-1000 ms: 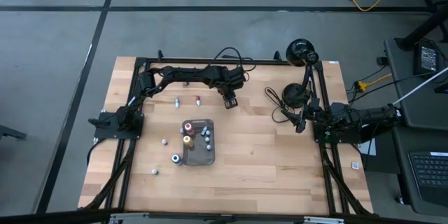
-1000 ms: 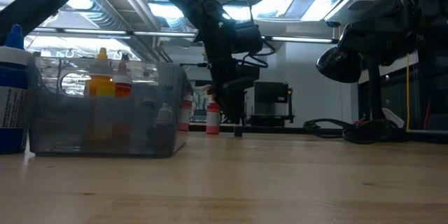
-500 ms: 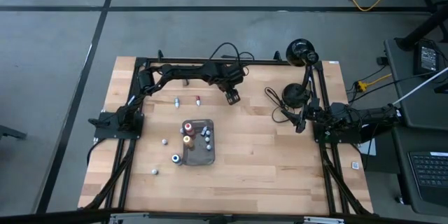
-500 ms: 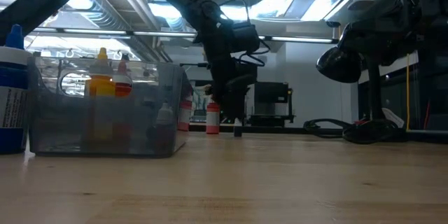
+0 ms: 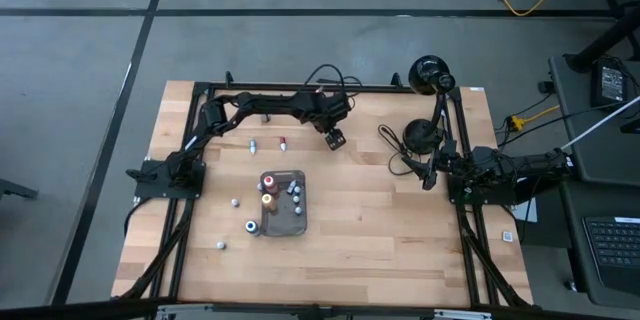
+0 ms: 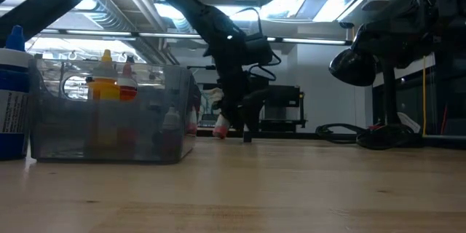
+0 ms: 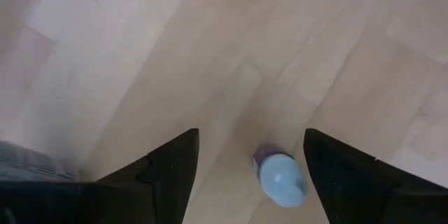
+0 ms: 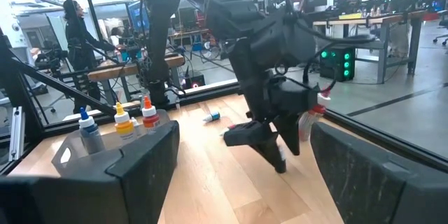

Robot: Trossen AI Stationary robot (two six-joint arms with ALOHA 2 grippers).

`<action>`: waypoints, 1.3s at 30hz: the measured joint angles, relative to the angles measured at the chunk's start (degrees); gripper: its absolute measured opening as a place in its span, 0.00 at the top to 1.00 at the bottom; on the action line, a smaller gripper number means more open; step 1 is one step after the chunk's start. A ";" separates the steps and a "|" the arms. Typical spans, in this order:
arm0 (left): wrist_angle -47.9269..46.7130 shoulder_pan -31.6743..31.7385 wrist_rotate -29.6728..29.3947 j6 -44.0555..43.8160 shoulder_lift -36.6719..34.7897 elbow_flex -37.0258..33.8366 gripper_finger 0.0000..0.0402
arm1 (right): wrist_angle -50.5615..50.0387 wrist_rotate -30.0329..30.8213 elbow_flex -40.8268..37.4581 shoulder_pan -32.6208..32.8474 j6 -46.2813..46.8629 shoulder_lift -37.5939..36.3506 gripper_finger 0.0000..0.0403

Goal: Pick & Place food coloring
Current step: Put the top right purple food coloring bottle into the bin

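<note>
On the wooden table, the left gripper hovers beyond the tray, fingers apart over a small bottle.

Nearest the low camera, a blue bottle with a blue cap stands just beside the dark grey translucent plastic tray, which holds an orange-yellow bottle, a red-and-white one and smaller ones. Past the tray, the left gripper's dark fingers stand spread, empty; between them on the bare wood lies a tiny pale-blue bottle with a purple cap, touching neither. Two more small bottles lie behind the tray. Well to the tray's right, the right gripper waits with its fingers wide apart and empty.
</note>
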 joint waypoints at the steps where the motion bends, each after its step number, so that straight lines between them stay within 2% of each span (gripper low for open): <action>1: -0.01 0.04 -0.24 0.03 -0.02 0.00 0.38 | 0.00 0.00 0.00 0.00 0.00 -0.01 0.20; 11: -0.21 0.20 -0.05 0.10 -0.02 0.00 0.38 | 0.00 0.00 -0.01 0.01 0.00 -0.01 0.20; 19: -0.20 0.21 0.00 0.10 -0.02 0.00 0.43 | 0.02 0.00 0.00 0.02 0.00 -0.01 0.20; 25: -0.62 0.11 1.09 -0.34 -0.02 0.00 0.54 | 0.01 0.00 0.00 0.01 0.00 -0.01 0.20; 36: -0.74 -1.43 1.46 -0.36 -0.27 0.00 0.81 | 0.01 0.00 -0.01 -0.01 0.00 -0.01 0.20; 39: -0.31 -1.86 1.59 -0.49 -1.10 0.02 0.83 | 0.02 0.00 0.00 0.00 0.00 -0.01 0.20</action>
